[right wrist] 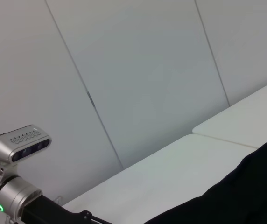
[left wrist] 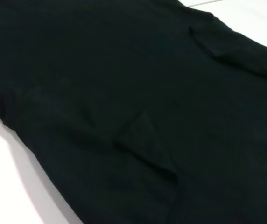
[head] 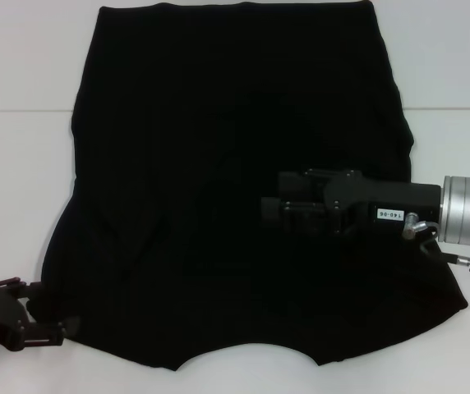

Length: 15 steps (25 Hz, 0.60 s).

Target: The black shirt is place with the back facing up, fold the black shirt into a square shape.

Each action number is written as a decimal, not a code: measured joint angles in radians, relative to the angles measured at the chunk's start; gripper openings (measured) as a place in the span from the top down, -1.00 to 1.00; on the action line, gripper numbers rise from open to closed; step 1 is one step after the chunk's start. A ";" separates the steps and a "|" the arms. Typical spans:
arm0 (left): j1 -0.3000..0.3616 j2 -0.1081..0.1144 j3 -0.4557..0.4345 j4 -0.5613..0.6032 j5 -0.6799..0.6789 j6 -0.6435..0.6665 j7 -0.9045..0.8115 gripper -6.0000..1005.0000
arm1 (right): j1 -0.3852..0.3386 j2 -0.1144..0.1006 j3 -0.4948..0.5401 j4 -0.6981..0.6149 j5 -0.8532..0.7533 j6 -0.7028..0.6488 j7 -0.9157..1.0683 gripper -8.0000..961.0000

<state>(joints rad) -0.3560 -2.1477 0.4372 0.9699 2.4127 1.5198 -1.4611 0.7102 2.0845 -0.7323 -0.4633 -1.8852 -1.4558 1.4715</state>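
At the near edge of the white table (head: pixel 21 164), the left gripper (head: pixel 50 332) rests at about 8 o'clock, just beside the near left corner of the black shirt (head: pixel 177 189); its fingers are apart. The shirt lies spread flat across the middle of the table, its curved neckline toward the robot at 6 o'clock and its straight hem at 12 o'clock. Farther in, the right gripper (head: pixel 269 209) reaches from 3 o'clock over the shirt's centre, black against black, its fingers apart too. The fold appears to be at an early stage: the garment is not yet square. The next move likely calls for gripping a side edge and carrying it inward across the body.
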 joint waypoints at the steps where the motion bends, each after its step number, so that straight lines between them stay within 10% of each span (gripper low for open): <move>1: 0.000 0.000 0.000 0.000 0.000 0.000 0.000 -0.80 | 0.000 0.000 0.002 0.000 0.000 0.000 -0.003 -0.59; 15: 0.010 0.008 -0.015 0.026 0.014 0.002 -0.027 -0.80 | 0.000 0.000 0.007 0.000 0.000 0.000 -0.007 -0.60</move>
<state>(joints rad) -0.3456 -2.1398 0.4222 0.9955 2.4271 1.5222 -1.4883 0.7102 2.0845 -0.7255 -0.4633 -1.8852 -1.4557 1.4649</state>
